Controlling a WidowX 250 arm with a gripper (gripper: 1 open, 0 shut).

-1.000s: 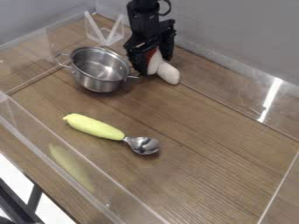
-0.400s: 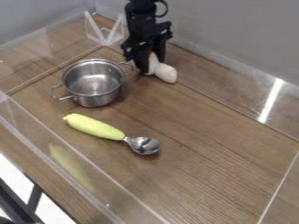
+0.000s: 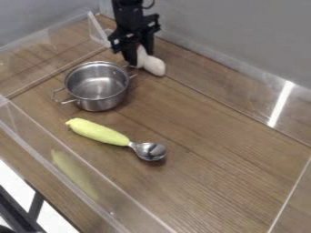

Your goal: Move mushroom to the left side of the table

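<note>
Hand [image 3: 134,53] holds one mushroom [image 3: 151,64].

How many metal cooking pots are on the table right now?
1. The round silver steel pot with two side handles sits on the brown wood-grain tabletop, beyond the yellow-handled metal spoon. The black gripper might hide something small behind it.

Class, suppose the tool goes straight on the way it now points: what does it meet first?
Pointing down, the tool, with the mushroom in its grip, would probably meet the tabletop beside the pot; depth is unclear, so the pot's rim might come first.
</note>
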